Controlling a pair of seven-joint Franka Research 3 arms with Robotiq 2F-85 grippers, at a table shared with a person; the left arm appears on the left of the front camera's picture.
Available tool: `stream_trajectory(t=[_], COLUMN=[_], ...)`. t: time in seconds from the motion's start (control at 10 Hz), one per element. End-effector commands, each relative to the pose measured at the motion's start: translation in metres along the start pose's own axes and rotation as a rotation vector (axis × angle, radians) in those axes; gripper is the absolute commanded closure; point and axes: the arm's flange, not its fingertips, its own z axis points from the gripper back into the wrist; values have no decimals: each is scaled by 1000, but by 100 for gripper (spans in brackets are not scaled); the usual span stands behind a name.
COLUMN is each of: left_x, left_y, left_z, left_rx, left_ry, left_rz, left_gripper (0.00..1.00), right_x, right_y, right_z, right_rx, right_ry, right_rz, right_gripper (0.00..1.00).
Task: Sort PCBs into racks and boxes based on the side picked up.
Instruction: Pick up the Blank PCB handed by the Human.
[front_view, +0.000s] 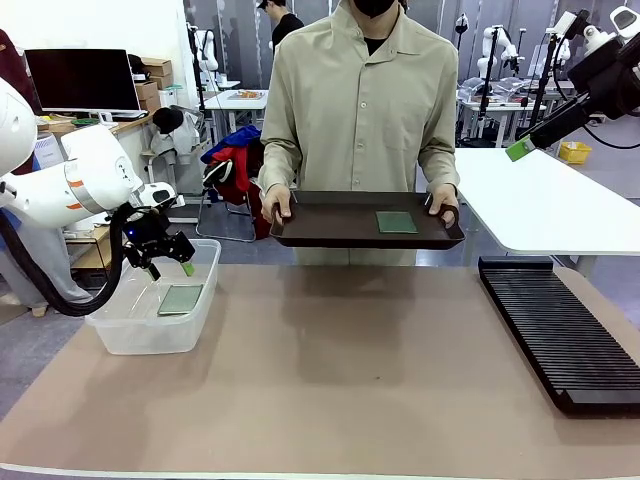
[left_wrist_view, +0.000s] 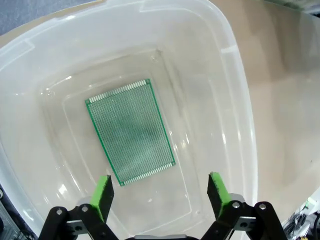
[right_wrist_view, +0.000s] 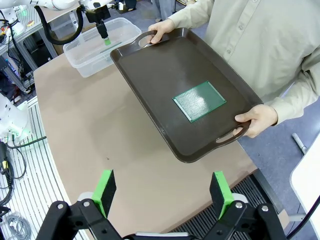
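Observation:
One green PCB (left_wrist_view: 131, 131) lies flat on the floor of the clear box (left_wrist_view: 235, 100). My left gripper (left_wrist_view: 160, 192) hangs open just above it, holding nothing. In the front view that gripper (front_view: 172, 264) hovers over the box (front_view: 125, 335) at the table's left, with the PCB (front_view: 180, 299) inside. A second PCB (right_wrist_view: 199, 101) rests on a dark brown tray (right_wrist_view: 150, 75) that the person holds by both handles. My right gripper (right_wrist_view: 162, 192) is open high to the right of the tray, seen at the upper right in the front view (front_view: 520, 148). The black rack (front_view: 560, 330) lies at the table's right.
The person stands at the far edge, holding the tray (front_view: 330, 222) with its PCB (front_view: 396, 222) over the table. A white table (front_view: 540, 200) sits behind on the right. The brown tabletop (front_view: 340, 370) lies bare between box and rack.

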Motion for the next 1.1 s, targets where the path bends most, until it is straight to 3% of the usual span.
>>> stream_trajectory(t=[0.0, 0.4, 0.7, 1.0], left_x=[-27, -48, -59, -78], left_y=[-8, -36, -58, -89], left_z=[32, 95, 143, 171], left_rx=[-86, -60, -124, -98], left_ry=[41, -5, -123, -275], left_rz=[-157, -429, -635, -782], left_gripper=[0, 0, 0, 0], right_x=[0, 0, 0, 0], right_y=[0, 0, 0, 0], right_z=[-2, -2, -2, -2], right_rx=[3, 3, 3, 3], right_ry=[-8, -8, -8, -8], right_rz=[0, 0, 0, 0], right_gripper=[0, 0, 0, 0])
